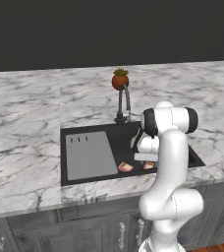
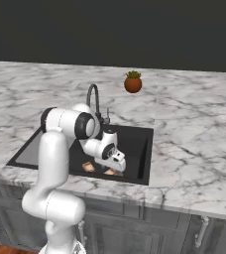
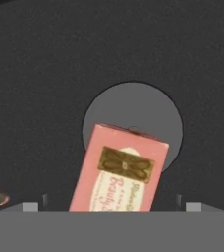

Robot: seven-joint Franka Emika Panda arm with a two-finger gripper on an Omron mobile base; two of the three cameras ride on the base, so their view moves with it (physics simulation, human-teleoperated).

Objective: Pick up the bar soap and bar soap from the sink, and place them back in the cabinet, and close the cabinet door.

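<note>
The white arm bends forward and down into the black sink (image 1: 119,142) set in the marble counter (image 1: 25,113), with the claw (image 2: 116,166) low over the basin floor near the front wall. Two bars of soap lie on that floor: one bar (image 1: 126,167) sits just beside the smooth grey drainboard (image 1: 88,155), and the other bar (image 1: 149,165) lies right under the hand, partly hidden by it. In the hand view this second bar (image 3: 119,170) is a pink packet with a cream label and a gold emblem, tilted, overlapping the round grey drain (image 3: 133,110), and it lies between the two small finger tips (image 3: 30,206) at the bottom edge. Those tips stand wide apart on either side of the bar without touching it, so the claw is open and holds nothing. The dark curved faucet (image 1: 123,101) rises behind the basin, and a small round orange potted plant (image 1: 120,78) stands on the counter beyond it.
</note>
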